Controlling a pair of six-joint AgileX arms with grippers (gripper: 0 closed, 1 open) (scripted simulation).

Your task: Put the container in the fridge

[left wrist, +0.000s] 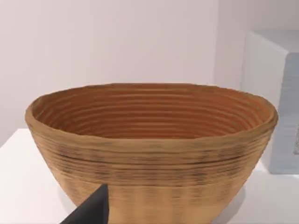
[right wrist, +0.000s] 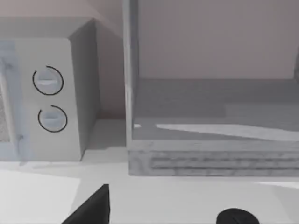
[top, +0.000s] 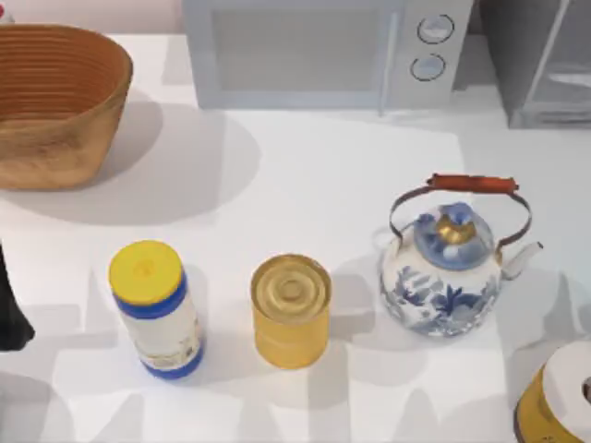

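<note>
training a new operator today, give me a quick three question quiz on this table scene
1. True or false: the wicker basket stands at the table's back left corner.
2. Which item stands between the yellow-lidded bottle and the blue-and-white teapot?
A. a mug
B. the yellow can
C. a plate
3. Fill in: the microwave has ___ round dials.

Key: 1 true; 2 B; 3 two. The fridge stands right of the microwave. A left arm part shows at the left edge, and a dark finger in the right wrist view.
</note>
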